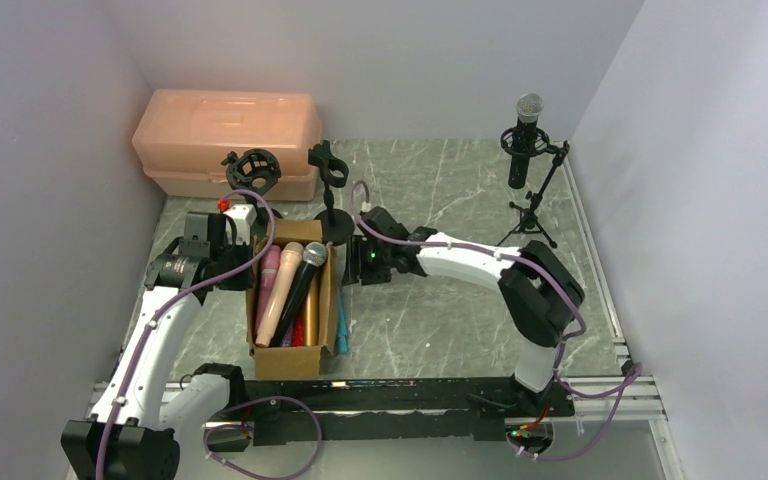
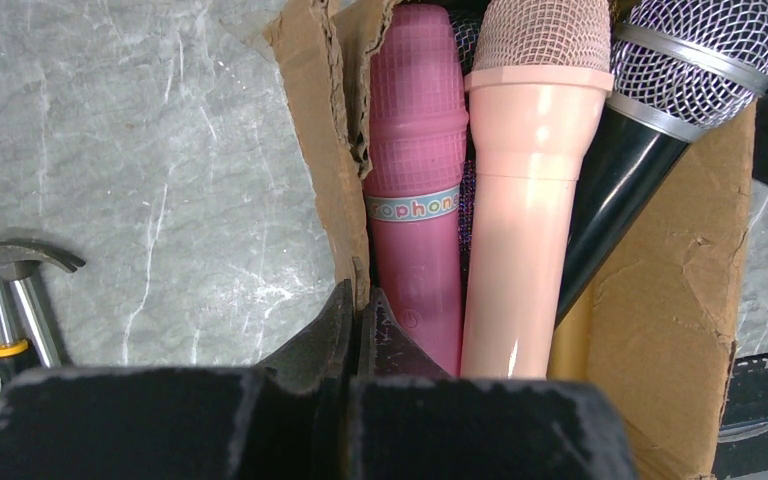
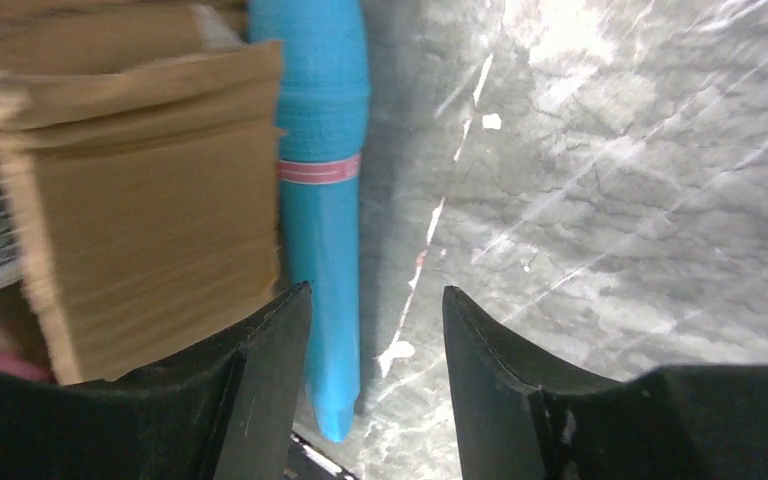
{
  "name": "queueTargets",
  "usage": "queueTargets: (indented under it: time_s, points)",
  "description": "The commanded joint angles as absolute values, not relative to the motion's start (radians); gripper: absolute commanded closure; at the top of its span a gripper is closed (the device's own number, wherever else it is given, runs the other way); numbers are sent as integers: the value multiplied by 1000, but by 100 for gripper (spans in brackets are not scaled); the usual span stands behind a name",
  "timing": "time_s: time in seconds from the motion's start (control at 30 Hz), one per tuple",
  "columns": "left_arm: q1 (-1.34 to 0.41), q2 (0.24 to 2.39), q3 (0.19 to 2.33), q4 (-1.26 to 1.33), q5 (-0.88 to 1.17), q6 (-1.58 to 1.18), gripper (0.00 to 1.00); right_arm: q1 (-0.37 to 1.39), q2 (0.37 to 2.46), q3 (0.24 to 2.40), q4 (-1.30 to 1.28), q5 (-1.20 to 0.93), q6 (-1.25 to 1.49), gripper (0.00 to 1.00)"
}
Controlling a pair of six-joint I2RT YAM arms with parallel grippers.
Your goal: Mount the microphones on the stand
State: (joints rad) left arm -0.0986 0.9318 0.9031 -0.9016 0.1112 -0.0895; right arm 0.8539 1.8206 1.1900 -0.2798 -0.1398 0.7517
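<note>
**Right gripper open at the teal microphone**

We note the right gripper [image 3: 375, 295] low over the table, jaws apart. The teal microphone [image 3: 322, 200] lies on the marble against the right wall of the cardboard box [image 1: 295, 360], one end below those jaws. The left gripper [image 2: 357, 305] is pinched closed on the box's left wall. Inside lie the pink microphone [image 2: 415, 150], peach microphone [image 2: 525, 200] and black microphone [image 2: 610, 200].

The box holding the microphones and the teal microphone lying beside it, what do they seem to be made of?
The box: corrugated cardboard, matte brown, judging by its torn, fibrous edges. The teal microphone: probably moulded plastic, smooth with a soft sheen, ribbed near the pink band.
</note>
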Motion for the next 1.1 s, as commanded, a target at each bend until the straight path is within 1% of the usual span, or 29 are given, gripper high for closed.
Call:
queueTargets:
  time_s: [0.0, 0.1, 0.2, 0.43, 0.6, 0.9, 1.07]
  points:
    - [-100, 896, 934, -824, 125, -90, 100, 851, 1662, 1291, -320, -79, 761, 47]
    - [-100, 897, 932, -825, 133, -78, 100, 873, 1626, 1324, -331, -77, 796, 47]
    - [-100, 893, 931, -826, 107, -74, 100, 936, 1628, 1363, -344, -76, 818, 47]
    - [-100, 887, 939, -838, 91, -80, 100, 1044, 1747, 1467, -384, -87, 831, 46]
    - [-100, 864, 925, -818, 85, -80, 100, 1055, 1819, 1508, -399, -67, 842, 44]
    - [-100, 856, 922, -814, 95, -67, 100, 1059, 1958, 1580, -353, -12, 843, 43]
    - [-100, 867, 924, -815, 115, -60, 100, 1059, 2003, 1586, -272, -14, 861, 46]
